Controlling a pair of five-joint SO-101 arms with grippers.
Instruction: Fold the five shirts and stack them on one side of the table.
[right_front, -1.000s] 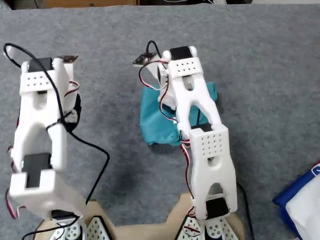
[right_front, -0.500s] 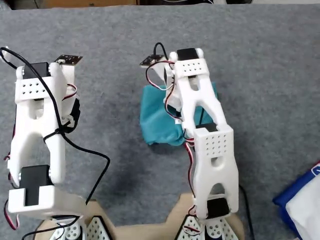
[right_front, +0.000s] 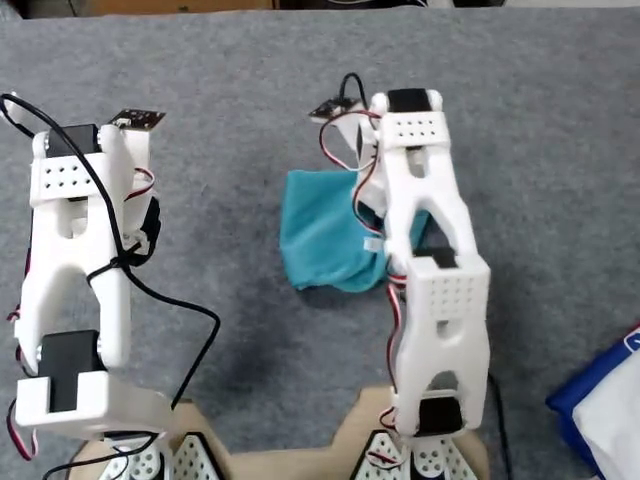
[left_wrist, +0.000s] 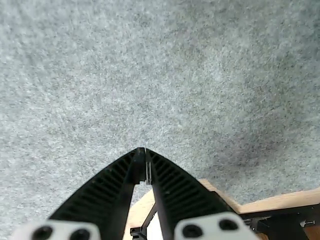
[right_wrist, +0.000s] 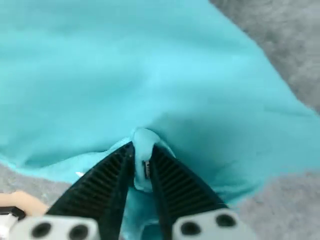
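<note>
A teal shirt lies folded into a rough square on the grey felt table, near the middle. The right arm stands over its right part, and my right gripper is shut on a pinched fold of the teal shirt. The left arm stands at the table's left side, away from the shirt. My left gripper is shut with nothing between its fingers, just above bare felt.
A blue and white piece of cloth lies at the table's front right corner. A wooden board under the arm bases runs along the front edge. Open felt stretches across the back and the right of the table.
The right arm has shifted a little to the right, and its gripper has just shut on the teal shirt. The left arm shifted slightly up and left early on, then kept still.
</note>
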